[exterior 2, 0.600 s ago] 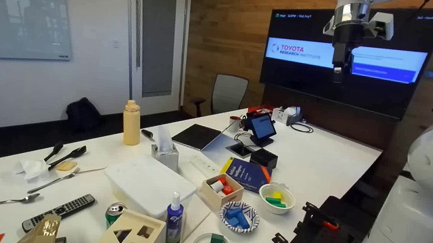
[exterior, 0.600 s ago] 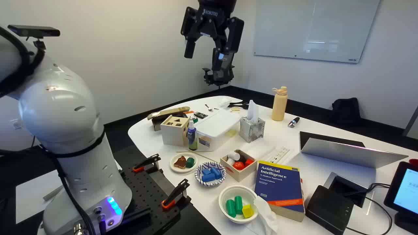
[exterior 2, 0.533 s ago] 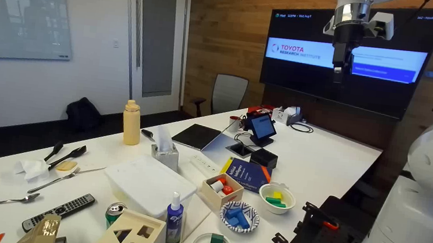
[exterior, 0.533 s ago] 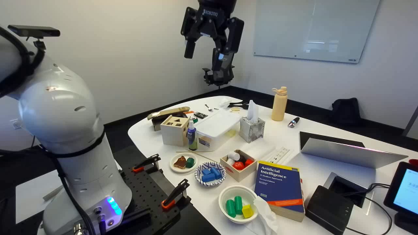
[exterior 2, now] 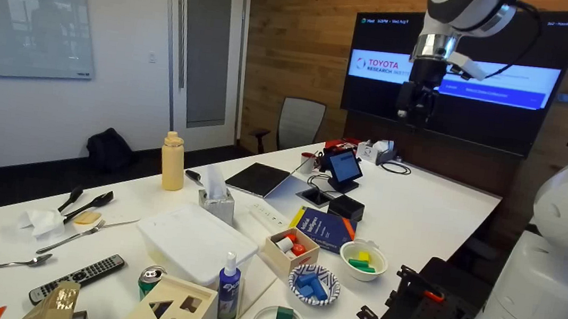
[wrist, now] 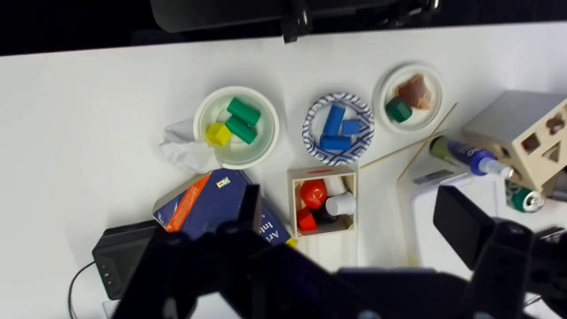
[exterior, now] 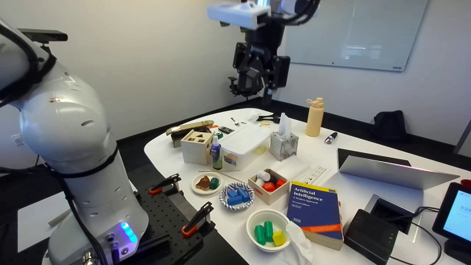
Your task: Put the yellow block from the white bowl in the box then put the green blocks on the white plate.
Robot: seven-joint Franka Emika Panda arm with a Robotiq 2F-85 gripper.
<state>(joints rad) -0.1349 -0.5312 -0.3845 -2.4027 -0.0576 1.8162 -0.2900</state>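
Observation:
The yellow block (wrist: 218, 134) lies in the white bowl (wrist: 234, 155) beside two green blocks (wrist: 243, 111). The yellow block also shows in both exterior views (exterior: 279, 238) (exterior 2: 364, 256). The white plate (wrist: 418, 120) holds a dark green block (wrist: 398, 110) and a brown piece. A small open wooden box (wrist: 325, 171) holds red, white and black blocks. My gripper (wrist: 357, 215) is open and empty. It hangs high above the table in both exterior views (exterior: 257, 86) (exterior 2: 414, 118), apart from every object.
A patterned bowl (wrist: 365, 144) with blue blocks stands between the white bowl and plate. A blue book (wrist: 212, 201) and crumpled tissue (wrist: 190, 155) touch or adjoin the white bowl. A spray bottle (exterior: 216, 154), shape-sorter box (exterior: 195, 152), lidded bin (exterior: 246, 140) and tissue box (exterior: 284, 147) stand beyond.
My gripper has come lower and turned, moving right in one exterior picture and left in the opposite one. It stays empty. The blocks, bowls, plate and box have not moved.

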